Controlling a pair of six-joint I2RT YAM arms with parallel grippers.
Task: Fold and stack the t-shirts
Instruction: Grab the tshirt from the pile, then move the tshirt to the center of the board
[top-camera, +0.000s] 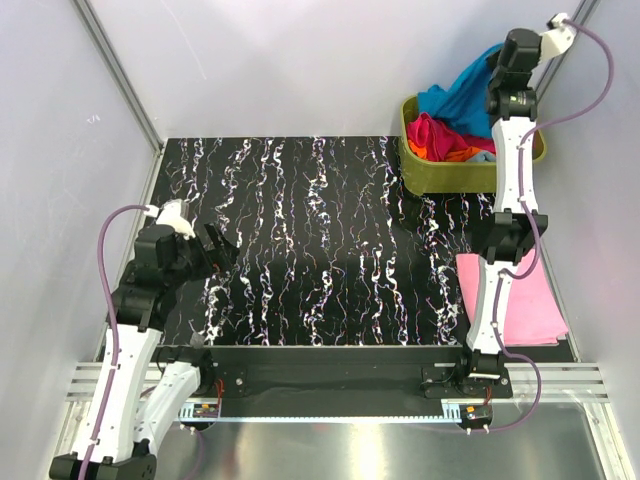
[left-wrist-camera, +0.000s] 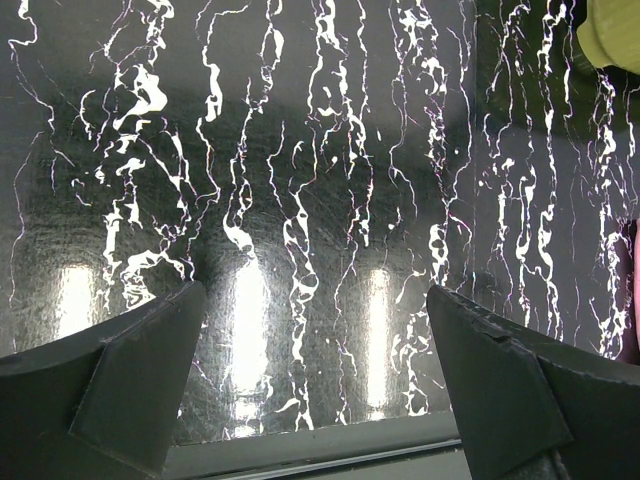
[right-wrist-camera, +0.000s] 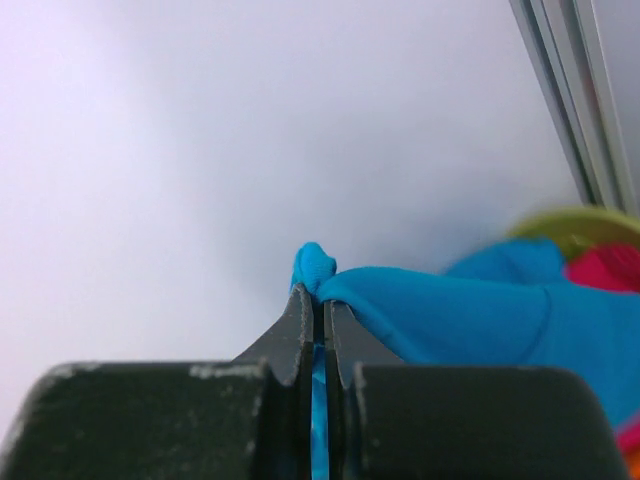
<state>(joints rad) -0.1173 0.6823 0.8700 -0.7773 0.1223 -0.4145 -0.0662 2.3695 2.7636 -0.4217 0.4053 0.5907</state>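
Over worktop's (top-camera: 300, 250) far right corner: right gripper (right-wrist-camera: 318, 295) clamped on bright cyan-blue cloth t-shirt (right-wrist-camera: 450, 315), which trails into olive-green plastic tub (top-camera: 470, 176). Left gripper (left-wrist-camera: 315, 295) wide, near left. Risk: thin pinch slips; trailing cloth drags magenta shirt (top-camera: 428, 135) out.

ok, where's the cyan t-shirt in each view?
Top external: upper right, cyan t-shirt draped up from the olive tub.
Left wrist: not in it; only the tub's corner, top right.
Right wrist: centre-right, pinched in the shut right tool.
Shared landmark: the olive tub, seen in all three.
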